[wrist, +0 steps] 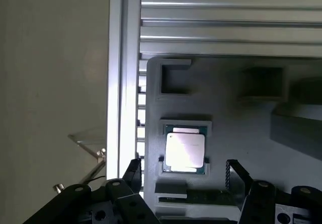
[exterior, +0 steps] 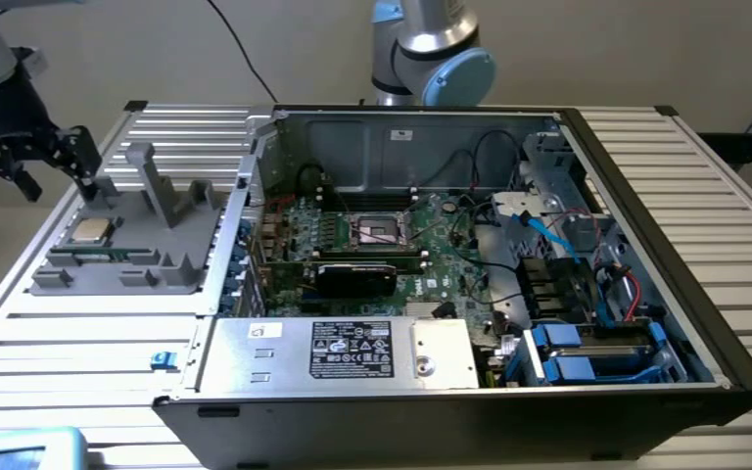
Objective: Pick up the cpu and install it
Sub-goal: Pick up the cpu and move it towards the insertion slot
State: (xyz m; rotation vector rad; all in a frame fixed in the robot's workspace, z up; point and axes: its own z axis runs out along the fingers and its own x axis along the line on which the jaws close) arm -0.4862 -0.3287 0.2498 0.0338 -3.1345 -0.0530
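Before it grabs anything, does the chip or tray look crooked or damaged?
Nothing stands out. The cpu lies flat and square in its pocket of the grey tray, with the open pincer hanging over it.

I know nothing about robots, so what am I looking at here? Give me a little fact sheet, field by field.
Gripper: open, holding nothing, hovering by the tray's far end
Cpu: lying flat in a recess of the grey tray, untouched
Grey tray: on the slatted table, to the exterior view's left of the computer case
Computer case: open, motherboard showing
Socket: on the motherboard, inside the case
Progress: cpu not yet picked up
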